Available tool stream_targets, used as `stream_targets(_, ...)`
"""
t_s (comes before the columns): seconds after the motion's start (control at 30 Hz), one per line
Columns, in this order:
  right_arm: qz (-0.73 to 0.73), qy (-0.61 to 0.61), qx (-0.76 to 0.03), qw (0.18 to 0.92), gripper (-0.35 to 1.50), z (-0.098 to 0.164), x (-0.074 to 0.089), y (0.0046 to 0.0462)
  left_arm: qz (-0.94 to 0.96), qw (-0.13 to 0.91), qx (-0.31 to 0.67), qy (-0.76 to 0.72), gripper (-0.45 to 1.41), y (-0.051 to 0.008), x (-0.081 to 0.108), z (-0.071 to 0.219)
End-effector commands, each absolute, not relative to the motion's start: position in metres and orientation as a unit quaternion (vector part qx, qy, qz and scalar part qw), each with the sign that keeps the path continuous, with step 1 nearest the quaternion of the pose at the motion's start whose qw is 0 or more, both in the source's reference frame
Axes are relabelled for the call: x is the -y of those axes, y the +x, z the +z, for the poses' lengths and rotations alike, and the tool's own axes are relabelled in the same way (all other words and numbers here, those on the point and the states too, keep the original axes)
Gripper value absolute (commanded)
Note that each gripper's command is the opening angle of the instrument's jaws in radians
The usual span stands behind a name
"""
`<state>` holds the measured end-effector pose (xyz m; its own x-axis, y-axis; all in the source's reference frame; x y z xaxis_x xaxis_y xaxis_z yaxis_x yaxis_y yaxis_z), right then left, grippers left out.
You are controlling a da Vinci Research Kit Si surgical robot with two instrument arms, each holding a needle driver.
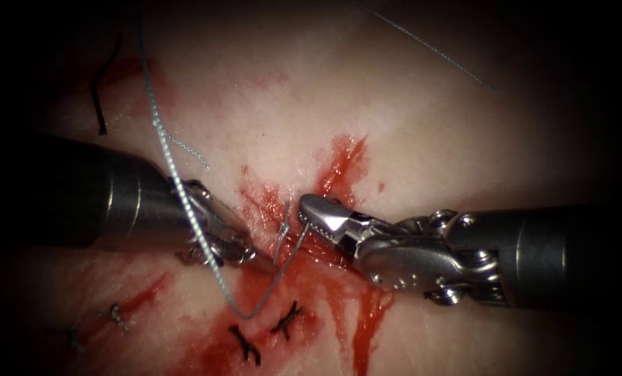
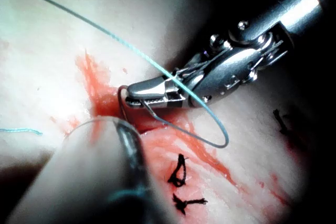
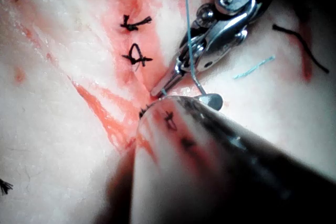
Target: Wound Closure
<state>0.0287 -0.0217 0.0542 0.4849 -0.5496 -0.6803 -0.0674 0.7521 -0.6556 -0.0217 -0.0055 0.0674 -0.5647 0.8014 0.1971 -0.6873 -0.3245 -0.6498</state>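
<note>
Endo view. R tool enters from 3 o'clock; jaws clamped on the needle close to one end. Slack thread hangs free above the tissue, sweeping from the jaws toward 7 o'clock, belly of the arc down at 6.

Short grey hook just beside the R jaw tip, at the cut; can't tell if needle end or thread, so can't tell if any needle sits in tissue.

The thread then climbs to 11 o'clock, draped across the L tool.

L tool comes in from 9 o'clock; jaws look closed, nothing visible between them; tip down at the cut's left lip; tissue pinch unclear.

L wrist cam: R tool shut on the needle. R wrist cam: L tool has thread crossing it.

Key relation, my read: needle is at the R jaws; thread runs 1 to 7 o'clock on the cut's left side, just beside the L tip; L arm is nearer to it.

Red fluid along the cut; older stitches at 6 o'clock.
</note>
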Motion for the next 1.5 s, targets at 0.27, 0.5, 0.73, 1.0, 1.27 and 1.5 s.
stream_targets(0.27, -0.057, -0.286, -0.505, 0.813, -0.35, 0.0558, 0.0204, 0.0281, 0.810, 0.459, 0.355, -0.080, -0.45, -0.0222, 0.0059, 0.0680)
stream_targets(0.5, -0.018, -0.280, -0.508, 0.815, -0.35, 0.0557, 0.0202, 0.0280, 0.810, 0.459, 0.355, -0.080, -0.45, -0.0222, 0.0060, 0.0680)
stream_targets(0.73, 0.015, -0.279, -0.514, 0.811, -0.35, 0.0547, 0.0186, 0.0273, 0.812, 0.456, 0.354, -0.082, -0.45, -0.0222, 0.0062, 0.0681)
stream_targets(1.0, -0.089, -0.316, -0.519, 0.789, -0.35, 0.0531, 0.0197, 0.0285, 0.812, 0.457, 0.353, -0.082, -0.45, -0.0222, 0.0063, 0.0682)
stream_targets(1.27, -0.107, -0.307, -0.536, 0.780, -0.35, 0.0526, 0.0208, 0.0293, 0.812, 0.457, 0.354, -0.082, -0.45, -0.0222, 0.0063, 0.0682)
stream_targets(1.5, -0.118, -0.306, -0.538, 0.776, -0.35, 0.0531, 0.0216, 0.0297, 0.812, 0.457, 0.353, -0.082, -0.45, -0.0222, 0.0063, 0.0682)
